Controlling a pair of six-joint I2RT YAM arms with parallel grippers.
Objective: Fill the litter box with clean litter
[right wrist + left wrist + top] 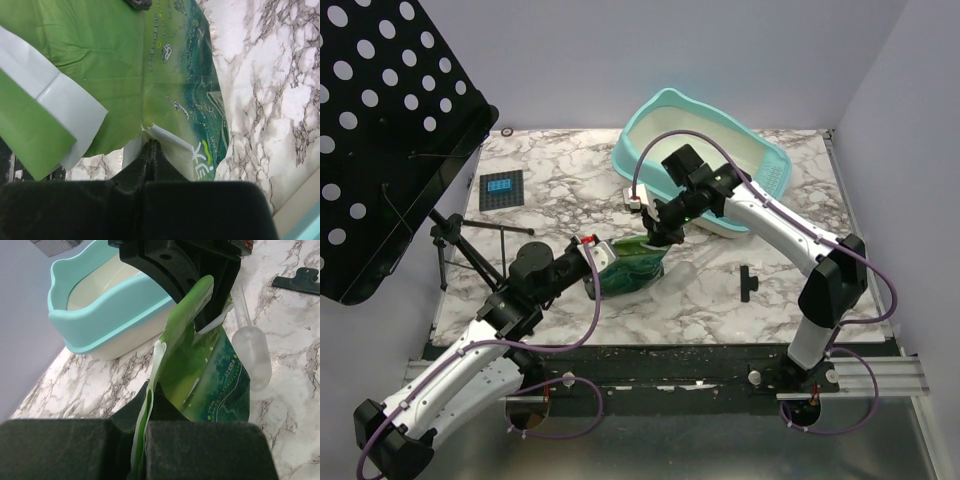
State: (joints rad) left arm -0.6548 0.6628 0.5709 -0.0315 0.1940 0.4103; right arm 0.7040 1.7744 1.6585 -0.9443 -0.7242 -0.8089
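The turquoise litter box (650, 115) stands at the back of the table, its cream inside bare; the left wrist view shows its near wall (110, 315). No clean litter shows in any view. A crinkly green bag (632, 266) stands in front of the box, held from both sides. My left gripper (603, 262) is shut on the bag's left top edge (172, 370), which runs between its fingers (150, 392). On the right, the right gripper (655, 235) pinches the other top edge (125, 65), and its tips (151, 145) are shut on a torn flap.
A clear plastic scoop (252, 350) lies on the marble right of the bag. A black clip (749, 282) lies further right. At the left are a small tripod (460, 245), a black perforated panel (380, 130) and a small dark grey studded plate with blue bricks on it.
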